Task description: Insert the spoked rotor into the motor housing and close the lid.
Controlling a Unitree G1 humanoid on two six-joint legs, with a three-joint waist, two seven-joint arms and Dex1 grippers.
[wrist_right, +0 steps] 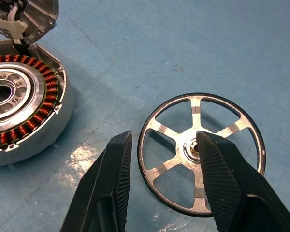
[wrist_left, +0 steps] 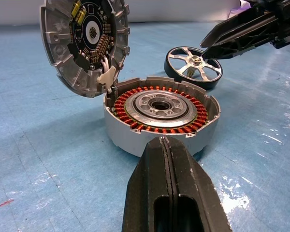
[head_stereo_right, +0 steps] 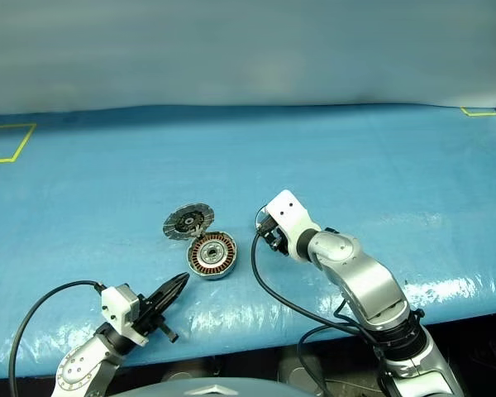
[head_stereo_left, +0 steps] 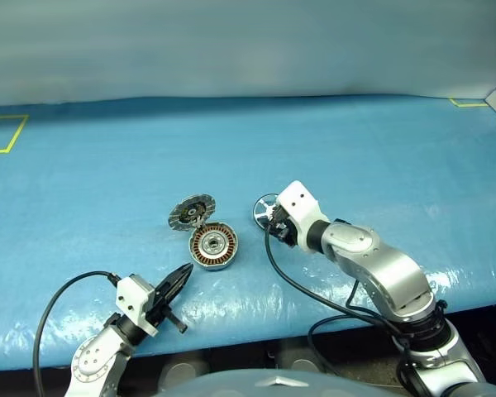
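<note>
The motor housing (head_stereo_left: 213,246) stands open on the blue table, its copper winding ring and central bearing (wrist_left: 159,105) showing. Its lid (head_stereo_left: 191,212) stands tilted up on the hinge at the far side, inner face (wrist_left: 84,43) towards me. The spoked rotor (wrist_right: 200,152) lies flat on the table to the right of the housing. My right gripper (wrist_right: 162,140) hangs open just over the rotor; one finger is above the hub and the other outside the near rim. My left gripper (wrist_left: 165,141) is shut and empty, pointing at the housing from the near side, a short way off.
The blue sheet covers the whole table (head_stereo_left: 355,149). Yellow tape marks sit at the far left (head_stereo_left: 4,134) and far right (head_stereo_left: 467,103) corners. A black cable (head_stereo_left: 298,285) loops from my right wrist over the table's front edge.
</note>
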